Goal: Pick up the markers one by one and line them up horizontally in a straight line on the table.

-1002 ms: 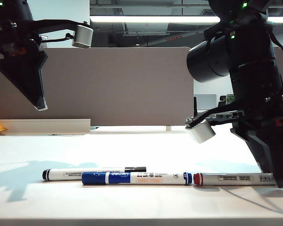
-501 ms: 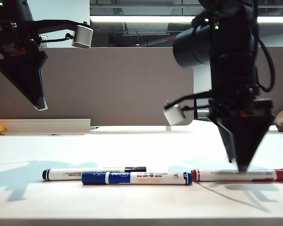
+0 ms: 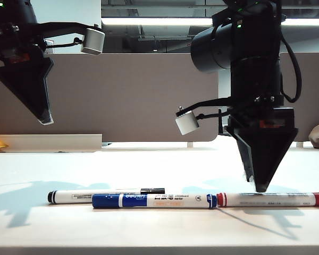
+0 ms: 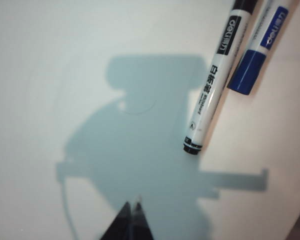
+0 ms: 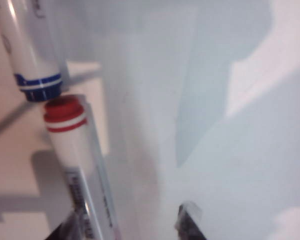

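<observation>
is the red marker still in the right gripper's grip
No, in the right wrist view the red marker lies on the table, with the right gripper open around it and its fingers apart.

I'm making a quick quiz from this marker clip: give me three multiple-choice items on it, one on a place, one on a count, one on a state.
1. Where does the red marker lie?
A. End to end with the blue marker
B. Across the black marker
C. In the left gripper

2. How many markers lie on the table?
A. Two
B. Three
C. Four

3. How does the right gripper stand?
A. Shut on the red marker
B. Shut, holding nothing
C. Open over the red marker

Key: 1 A, their ends meet in the right wrist view; 2 B, black, blue and red; 3 C, its fingers are spread.
</observation>
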Controlling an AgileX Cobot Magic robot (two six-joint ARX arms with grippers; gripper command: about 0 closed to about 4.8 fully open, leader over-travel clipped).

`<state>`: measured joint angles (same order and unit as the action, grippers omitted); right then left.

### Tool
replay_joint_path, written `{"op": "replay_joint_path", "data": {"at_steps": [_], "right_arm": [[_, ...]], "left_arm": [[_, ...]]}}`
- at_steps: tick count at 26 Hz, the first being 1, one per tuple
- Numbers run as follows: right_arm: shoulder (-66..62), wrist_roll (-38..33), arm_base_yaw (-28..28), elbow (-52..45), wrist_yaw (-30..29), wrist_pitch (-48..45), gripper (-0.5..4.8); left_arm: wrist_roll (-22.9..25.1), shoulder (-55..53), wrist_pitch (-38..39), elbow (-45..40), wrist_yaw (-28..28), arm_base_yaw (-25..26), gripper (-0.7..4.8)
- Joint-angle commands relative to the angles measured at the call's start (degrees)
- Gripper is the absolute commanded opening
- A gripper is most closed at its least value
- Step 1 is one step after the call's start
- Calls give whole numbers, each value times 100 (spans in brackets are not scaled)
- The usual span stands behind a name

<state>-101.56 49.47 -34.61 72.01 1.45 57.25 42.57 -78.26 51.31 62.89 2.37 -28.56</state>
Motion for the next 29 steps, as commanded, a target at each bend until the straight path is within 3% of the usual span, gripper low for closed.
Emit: {"op": "replay_joint_path", "data": {"at_steps": [1,29], "right_arm": [[9,-22,-20,17,-297,120,244],[31,-144,-28,44,-522,111,244]], "left_arm": [[-17,26,2,33,37,4,-6],[-101,26,13,33,39,4,-6]]}}
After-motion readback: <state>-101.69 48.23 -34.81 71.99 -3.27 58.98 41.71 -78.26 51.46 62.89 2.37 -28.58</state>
